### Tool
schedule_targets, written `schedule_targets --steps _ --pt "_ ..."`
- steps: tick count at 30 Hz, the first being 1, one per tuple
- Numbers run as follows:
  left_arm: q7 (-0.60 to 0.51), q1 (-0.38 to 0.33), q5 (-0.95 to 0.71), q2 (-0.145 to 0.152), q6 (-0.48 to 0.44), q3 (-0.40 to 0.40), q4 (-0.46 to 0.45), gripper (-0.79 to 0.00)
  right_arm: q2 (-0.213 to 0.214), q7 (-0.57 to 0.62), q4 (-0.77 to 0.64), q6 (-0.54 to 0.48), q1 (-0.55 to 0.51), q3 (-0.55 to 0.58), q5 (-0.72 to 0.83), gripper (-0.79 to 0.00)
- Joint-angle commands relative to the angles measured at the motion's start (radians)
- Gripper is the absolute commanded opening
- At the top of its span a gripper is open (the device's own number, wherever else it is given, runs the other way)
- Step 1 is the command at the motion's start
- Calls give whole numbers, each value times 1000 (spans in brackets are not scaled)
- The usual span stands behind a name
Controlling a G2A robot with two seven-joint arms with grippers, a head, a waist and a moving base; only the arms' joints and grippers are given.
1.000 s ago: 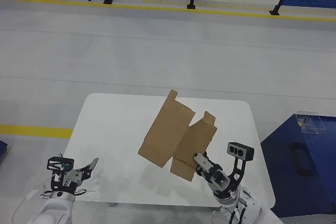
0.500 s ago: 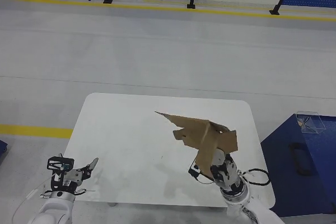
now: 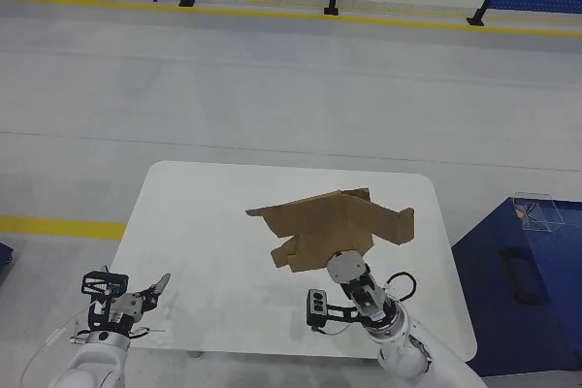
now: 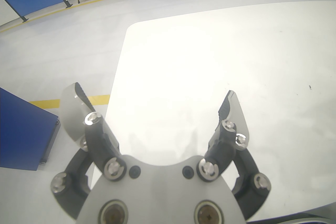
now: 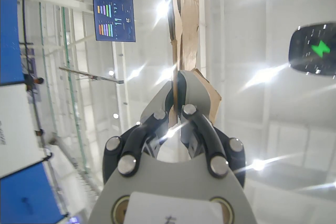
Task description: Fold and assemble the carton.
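Carton (image 3: 330,228) clamped by a near edge between the closed fingers of the right gripper (image 5: 178,79), held clear of the white surface (image 3: 194,223) and spread above its right half, panels partly bent but not yet a box; probably lifted this way to free the flaps for folding; left gripper (image 4: 155,104) parked over the near left corner, fingers spread wide and empty, well apart from the carton, seemingly waiting to take the opposite edge.
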Motion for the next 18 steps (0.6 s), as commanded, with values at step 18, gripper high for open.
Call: schedule_targets --steps 18 --pt "0 0 0 0 0 0 0 0 -27 327 -110 -1476 -195 305 -1199 -785"
